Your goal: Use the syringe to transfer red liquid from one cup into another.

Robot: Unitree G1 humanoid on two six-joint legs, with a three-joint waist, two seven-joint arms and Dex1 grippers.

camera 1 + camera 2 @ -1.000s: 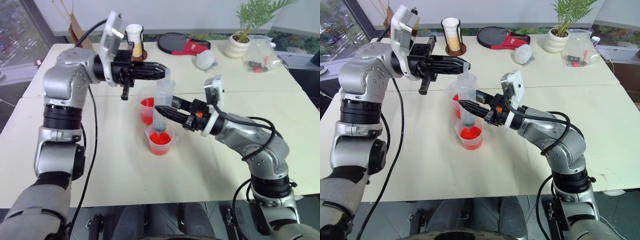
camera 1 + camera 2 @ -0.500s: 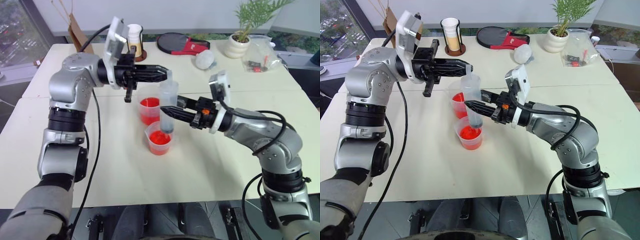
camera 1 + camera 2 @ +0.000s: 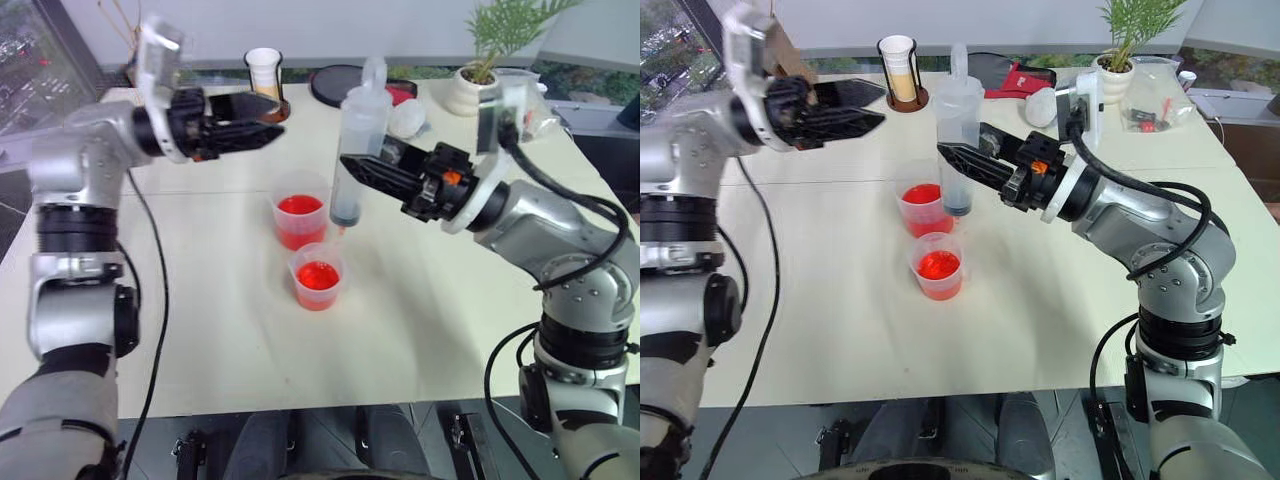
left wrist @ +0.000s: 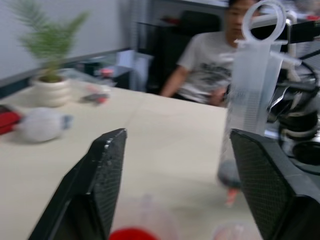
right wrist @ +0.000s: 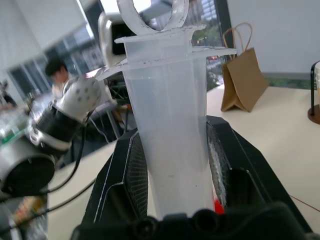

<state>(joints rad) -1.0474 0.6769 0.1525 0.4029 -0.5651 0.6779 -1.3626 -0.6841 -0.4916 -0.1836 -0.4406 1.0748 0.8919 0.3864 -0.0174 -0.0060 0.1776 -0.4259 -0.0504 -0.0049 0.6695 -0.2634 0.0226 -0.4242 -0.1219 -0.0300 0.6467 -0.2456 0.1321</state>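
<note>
Left wrist view catches a person [image 4: 207, 70] beyond the syringe [image 4: 252, 87].

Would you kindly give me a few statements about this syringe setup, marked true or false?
1. The right gripper is shut on the syringe. True.
2. The left gripper grips the syringe's plunger. False: it is open and apart from the syringe.
3. Both the far cup and the near cup hold red liquid. True.
4. The syringe's tip is dipped in the near cup. False: the syringe is held upright in the air, its tip clear of the liquid in both cups.
5. A potted plant stands on the far right of the table. True.
</note>
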